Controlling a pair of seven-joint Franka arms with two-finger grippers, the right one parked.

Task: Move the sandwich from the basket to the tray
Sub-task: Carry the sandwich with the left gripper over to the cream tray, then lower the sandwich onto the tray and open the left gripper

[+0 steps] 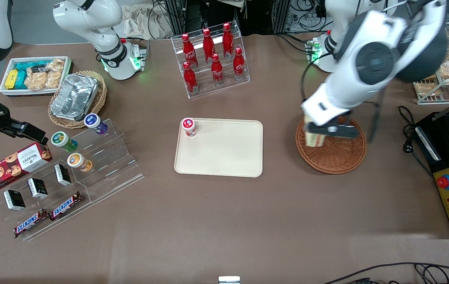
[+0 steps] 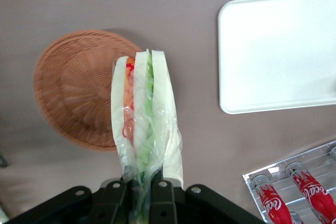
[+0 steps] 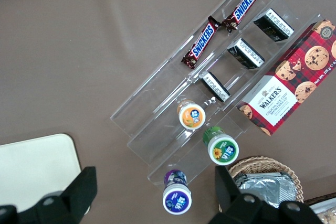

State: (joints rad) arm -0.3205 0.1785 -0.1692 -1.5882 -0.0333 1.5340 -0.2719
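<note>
Left wrist view shows the sandwich pinched at one end between the closed black fingers of the gripper, its wrapped wedge standing out from the jaws with pale bread on the outside and red, orange and green filling along the edge. It hangs above the bench, clear of the round reddish-brown basket, whose woven floor is bare beneath it. Seen from the front camera, the sandwich and gripper sit over the part of the basket that faces the tray, and the white arm slopes down to them from the working arm's end of the bench. The cream tray lies flat near the basket, apart from it, toward the parked arm's end; a small red-and-white lidded cup stands on the tray's corner farthest from both the basket and the front camera. Farther from the front camera than the tray is a clear rack of red cola bottles. Toward the parked arm's end, a stepped clear display carries small cups, dark packets and two Snickers bars, with a red biscuit box beside it. A tan wicker basket holding a foil container and a white bin of snacks sit farther from the camera than that display.
</note>
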